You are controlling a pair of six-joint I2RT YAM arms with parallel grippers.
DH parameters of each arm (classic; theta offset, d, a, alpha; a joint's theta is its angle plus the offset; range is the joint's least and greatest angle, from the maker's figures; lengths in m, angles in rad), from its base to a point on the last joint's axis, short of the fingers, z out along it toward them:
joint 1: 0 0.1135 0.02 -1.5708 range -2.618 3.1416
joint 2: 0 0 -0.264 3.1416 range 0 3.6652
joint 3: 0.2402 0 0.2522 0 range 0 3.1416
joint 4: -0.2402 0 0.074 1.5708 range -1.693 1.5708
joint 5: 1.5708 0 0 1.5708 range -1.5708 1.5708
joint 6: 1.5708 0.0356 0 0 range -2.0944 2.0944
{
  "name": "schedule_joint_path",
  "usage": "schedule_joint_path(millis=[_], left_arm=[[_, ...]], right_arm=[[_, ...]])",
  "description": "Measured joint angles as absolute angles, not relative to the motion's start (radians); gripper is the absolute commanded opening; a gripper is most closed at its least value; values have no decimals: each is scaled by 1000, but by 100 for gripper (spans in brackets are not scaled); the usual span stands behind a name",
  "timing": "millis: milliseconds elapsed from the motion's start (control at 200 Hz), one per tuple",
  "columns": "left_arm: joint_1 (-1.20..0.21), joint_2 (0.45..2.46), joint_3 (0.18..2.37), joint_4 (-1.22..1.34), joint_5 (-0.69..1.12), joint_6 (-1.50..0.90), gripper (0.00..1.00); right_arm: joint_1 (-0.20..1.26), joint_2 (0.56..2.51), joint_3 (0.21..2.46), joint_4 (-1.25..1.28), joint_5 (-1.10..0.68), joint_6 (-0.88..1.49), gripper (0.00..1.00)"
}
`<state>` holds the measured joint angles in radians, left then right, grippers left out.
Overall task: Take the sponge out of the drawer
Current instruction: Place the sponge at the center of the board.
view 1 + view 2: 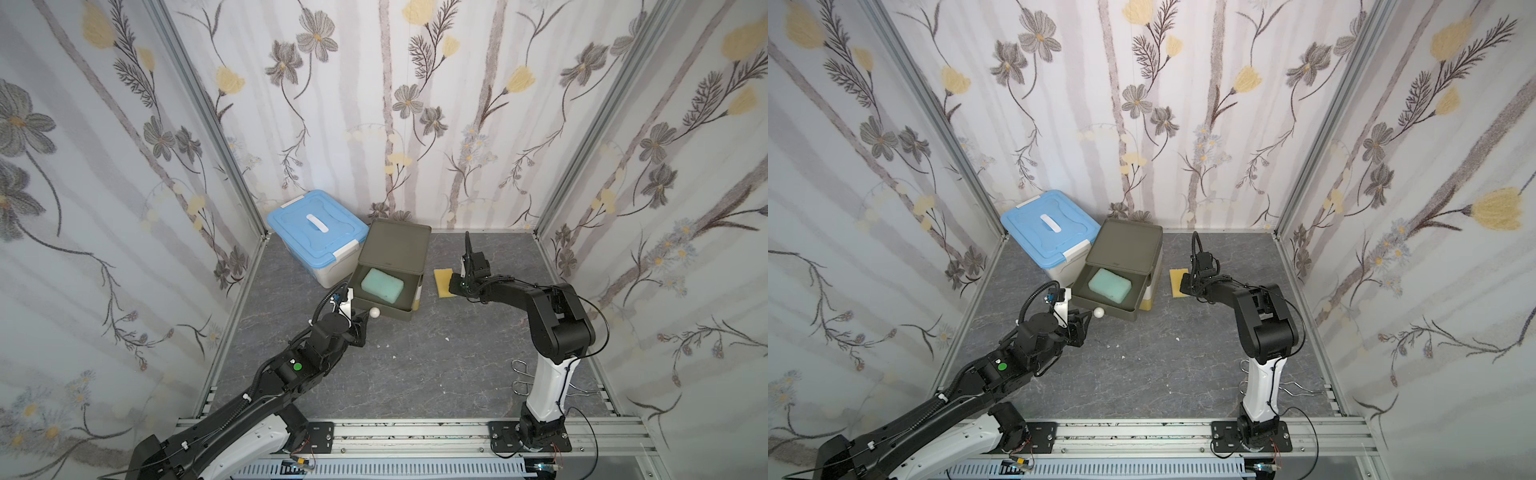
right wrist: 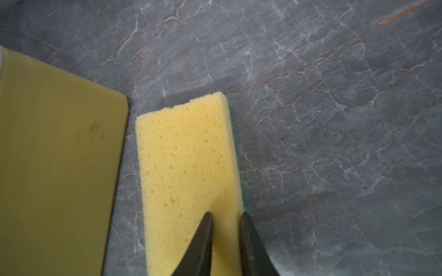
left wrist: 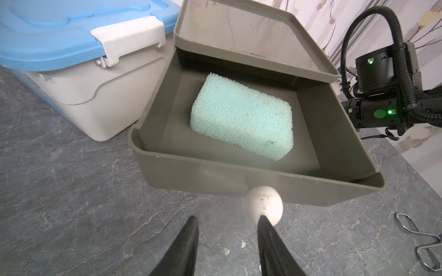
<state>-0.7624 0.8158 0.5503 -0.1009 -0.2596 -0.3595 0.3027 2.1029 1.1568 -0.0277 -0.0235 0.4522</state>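
Note:
The olive drawer [image 1: 390, 314] [image 3: 215, 176] stands pulled out from its case in both top views. A pale green sponge [image 1: 382, 284] [image 1: 1110, 284] [image 3: 241, 117] lies flat inside it. My left gripper [image 3: 228, 217] [image 1: 360, 328] is open just in front of the drawer's white knob [image 3: 264, 205] [image 1: 375, 312], with bare table between its fingers. A yellow sponge [image 2: 189, 155] [image 1: 442, 280] lies flat on the table to the right of the case. My right gripper [image 2: 226, 213] hovers over its near end, jaws slightly apart and holding nothing.
A white bin with a blue lid [image 1: 318, 226] [image 3: 71, 35] stands against the drawer case on its left. A yellow box [image 2: 55, 167] sits under the olive case. Bent wire hooks [image 1: 519, 376] [image 3: 421, 239] lie by the right arm's base. Patterned walls close three sides.

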Motion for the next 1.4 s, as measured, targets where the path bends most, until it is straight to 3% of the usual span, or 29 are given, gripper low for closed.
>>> schedule_joint_path(millis=[345, 660, 1404], left_arm=[[-762, 813, 550, -101, -258, -363, 44], [-762, 810, 548, -101, -257, -363, 45], [-762, 785, 537, -101, -257, -366, 45]], right_arm=[[303, 2086, 1141, -31, -6, 453, 39], [302, 1942, 1120, -29, -6, 451, 51], [305, 2043, 1126, -36, 7, 443, 50]])
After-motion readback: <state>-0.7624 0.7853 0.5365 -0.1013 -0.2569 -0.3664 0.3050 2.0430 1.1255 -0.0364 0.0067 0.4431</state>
